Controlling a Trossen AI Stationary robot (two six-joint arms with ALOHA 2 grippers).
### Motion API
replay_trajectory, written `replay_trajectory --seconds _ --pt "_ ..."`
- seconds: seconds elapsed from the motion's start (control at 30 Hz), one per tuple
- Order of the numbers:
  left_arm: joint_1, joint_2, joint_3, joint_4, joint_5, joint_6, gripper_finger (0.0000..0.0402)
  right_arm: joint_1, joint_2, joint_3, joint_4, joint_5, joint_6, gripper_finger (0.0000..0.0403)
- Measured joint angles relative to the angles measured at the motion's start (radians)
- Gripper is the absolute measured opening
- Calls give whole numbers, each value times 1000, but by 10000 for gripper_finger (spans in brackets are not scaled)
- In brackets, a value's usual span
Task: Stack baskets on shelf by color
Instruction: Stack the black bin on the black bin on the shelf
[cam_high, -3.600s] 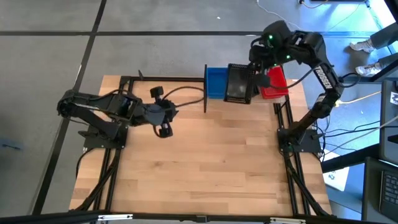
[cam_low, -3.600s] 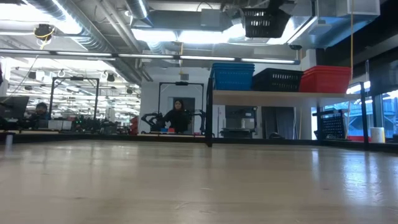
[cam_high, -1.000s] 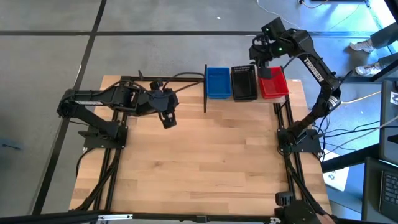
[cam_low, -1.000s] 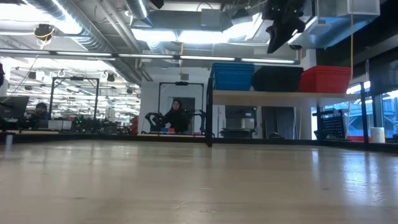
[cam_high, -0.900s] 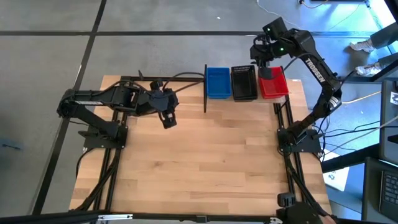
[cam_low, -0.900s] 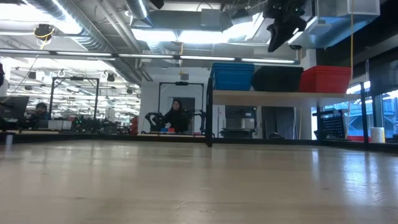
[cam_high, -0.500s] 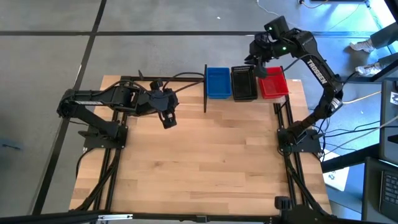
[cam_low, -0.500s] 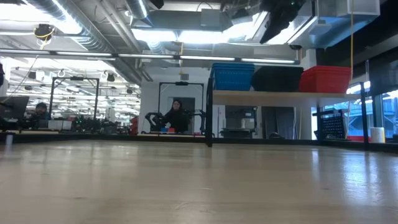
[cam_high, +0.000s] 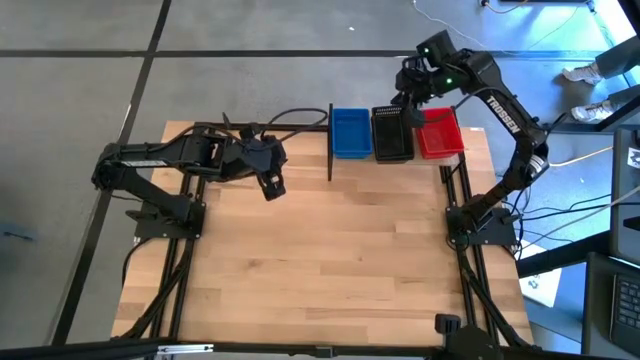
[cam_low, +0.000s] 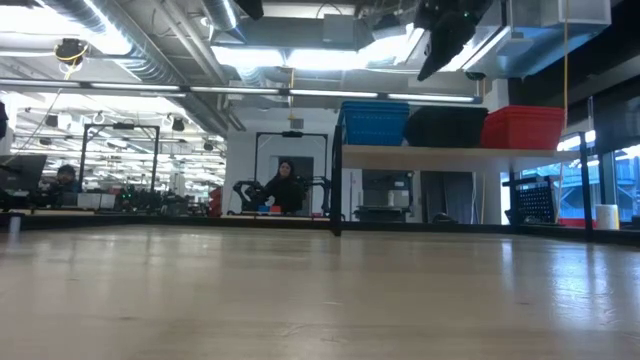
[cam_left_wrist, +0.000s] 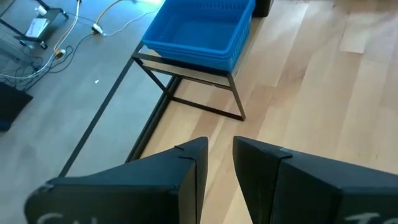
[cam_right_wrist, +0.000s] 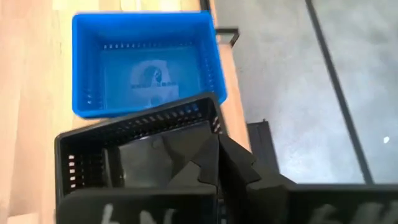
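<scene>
Three stacks of baskets stand side by side on the shelf (cam_low: 450, 152) at the table's far edge: blue baskets (cam_high: 350, 133), black baskets (cam_high: 392, 135) and red baskets (cam_high: 438, 132). The low view shows the same stacks: blue baskets (cam_low: 375, 122), black baskets (cam_low: 446, 127), red baskets (cam_low: 523, 127). My right gripper (cam_high: 407, 98) hangs shut above the far end of the black stack, clear of it (cam_low: 432, 62); its wrist view looks down into the black basket (cam_right_wrist: 124, 149) and the blue basket (cam_right_wrist: 146, 62). My left gripper (cam_high: 270, 188) hovers over the table left of the shelf, its fingers a narrow gap apart (cam_left_wrist: 219, 162).
A black metal post (cam_high: 330, 140) marks the shelf's left end, close to the blue stack. Black frame rails run along the table's left (cam_high: 180, 260) and right (cam_high: 465, 250) sides. The wide wooden tabletop (cam_high: 320, 270) spreads toward the near edge. A person (cam_low: 286, 186) sits far behind.
My right gripper has come down a little above the black stack. The black basket it held up now lies on the black stack; the other baskets on the shelf have stayed in place.
</scene>
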Motion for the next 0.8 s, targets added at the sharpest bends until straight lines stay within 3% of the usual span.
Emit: replay_trajectory --seconds 0.33,0.8 --pt "0 0 0 0 0 2 69 0 0 -144 117 2 1 0" --pt "0 0 0 0 2 0 69 0 0 -164 150 10 0 0"
